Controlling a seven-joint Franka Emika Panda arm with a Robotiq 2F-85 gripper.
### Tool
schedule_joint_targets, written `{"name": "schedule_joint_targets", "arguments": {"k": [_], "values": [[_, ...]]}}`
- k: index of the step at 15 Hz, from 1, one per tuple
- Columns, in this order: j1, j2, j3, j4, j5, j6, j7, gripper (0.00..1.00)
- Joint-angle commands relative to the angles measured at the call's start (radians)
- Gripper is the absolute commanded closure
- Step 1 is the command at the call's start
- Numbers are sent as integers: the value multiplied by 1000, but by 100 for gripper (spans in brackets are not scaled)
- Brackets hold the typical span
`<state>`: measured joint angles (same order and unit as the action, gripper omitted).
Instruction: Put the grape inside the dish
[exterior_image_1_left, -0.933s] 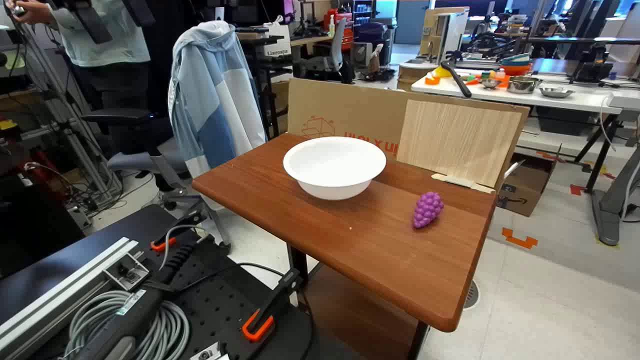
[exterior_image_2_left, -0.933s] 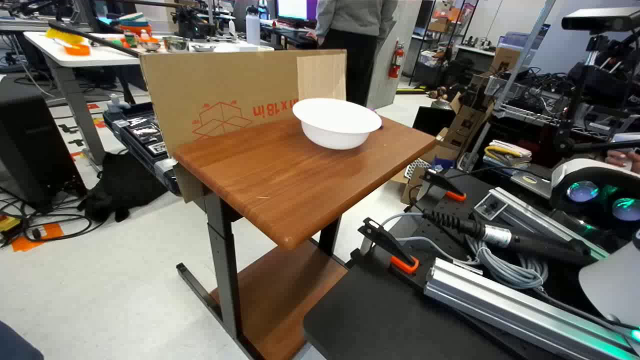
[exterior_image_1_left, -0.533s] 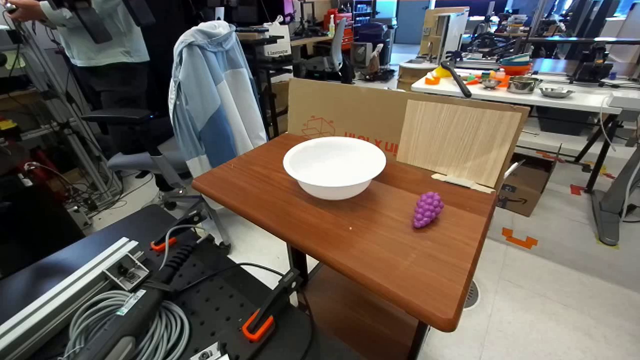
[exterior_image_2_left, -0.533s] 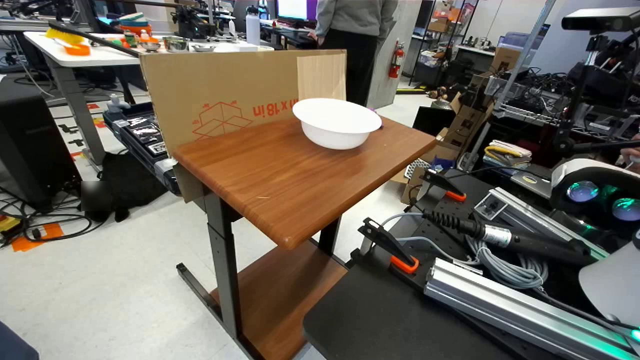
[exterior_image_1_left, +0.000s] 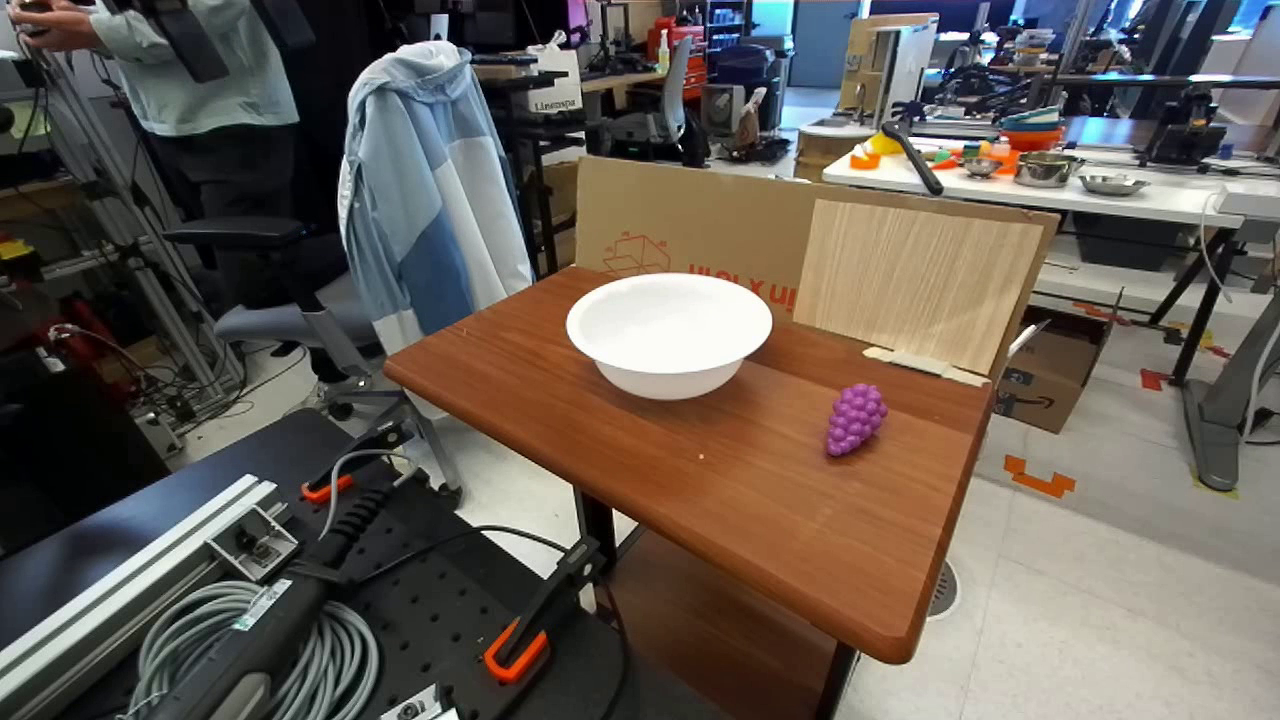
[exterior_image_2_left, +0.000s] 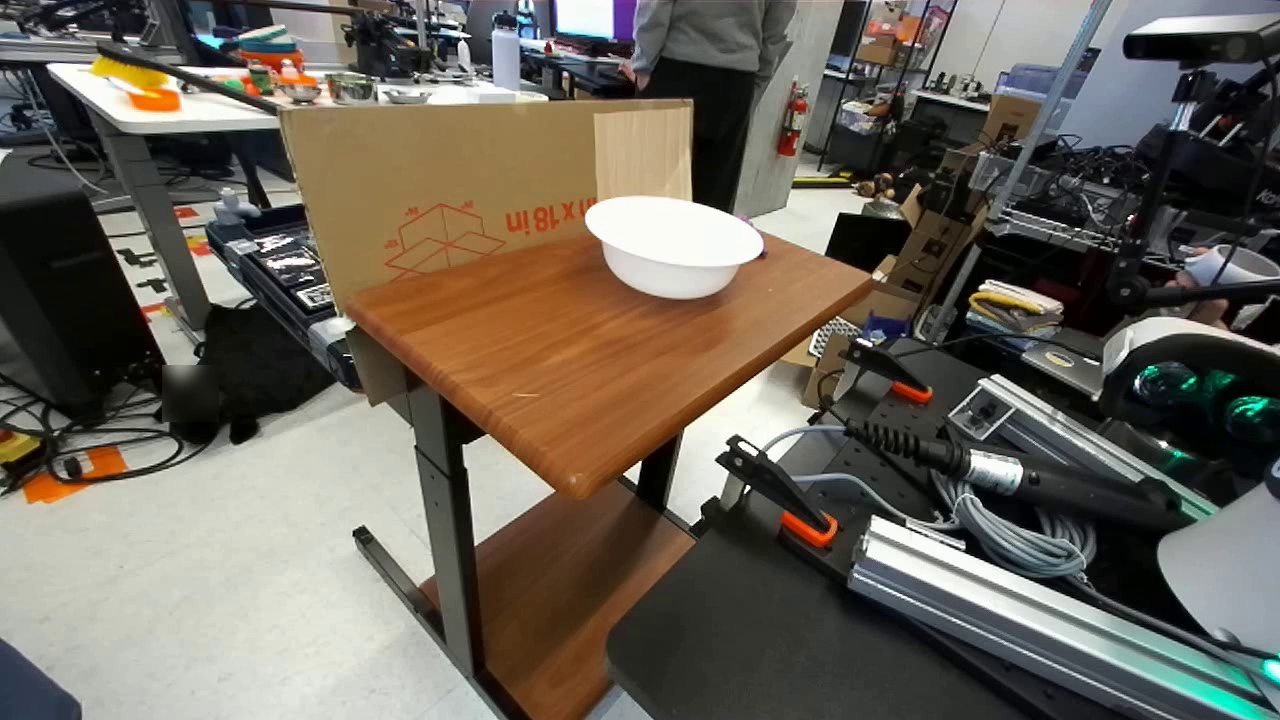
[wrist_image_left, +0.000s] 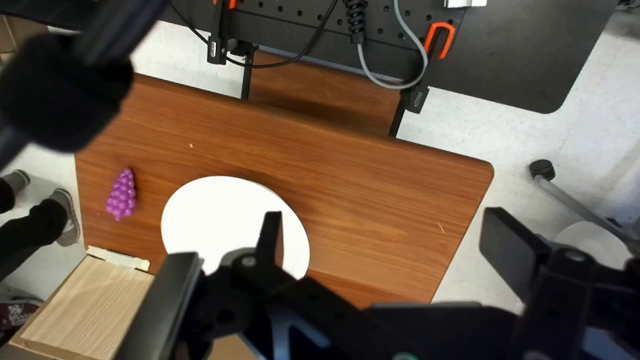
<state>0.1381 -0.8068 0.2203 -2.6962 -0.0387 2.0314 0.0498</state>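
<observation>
Our claw (wrist_image_left: 377, 240) points down toward the table (wrist_image_left: 360, 170), fingers wide apart, holding nothing. From it, the grape (wrist_image_left: 121, 195) lies beyond the dish (wrist_image_left: 217, 220). We should pass high over the rim, descend straight and pinch the grape's narrow width; near it, table end and wooden board (wrist_image_left: 92, 305) limit our room.

The grape (wrist_image_left: 121, 195) lies near the dish (wrist_image_left: 227, 215), gripper (wrist_image_left: 380, 250) spread.
</observation>
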Motion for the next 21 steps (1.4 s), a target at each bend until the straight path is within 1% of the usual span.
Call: {"name": "schedule_joint_targets", "arguments": {"k": [1, 4, 6, 7, 8, 9, 10, 11, 14, 15, 17, 19, 20, 21], "values": [[-36, -20, -114, -6, 7, 128, -14, 0], [-119, 23, -278, -2, 12, 229, -80, 0], [-172, 64, -393, 9, 35, 291, -128, 0], [-193, 94, -447, 20, 51, 324, -150, 0], [-199, 124, -489, 34, 81, 339, -160, 0], [-203, 52, -414, 1, 49, 287, -139, 0], [-218, 75, -454, 6, 66, 306, -162, 0], [-223, 93, -475, 11, 73, 314, -172, 0], [-222, 114, -474, 21, 84, 319, -171, 0], [-225, 126, -461, 26, 83, 336, -153, 0], [-227, 190, -464, 78, 96, 334, -124, 0], [-227, 298, -500, 163, 115, 333, -121, 0], [-204, 365, -555, 212, 110, 346, -126, 0], [-193, 410, -591, 250, 134, 336, -154, 0]]}}
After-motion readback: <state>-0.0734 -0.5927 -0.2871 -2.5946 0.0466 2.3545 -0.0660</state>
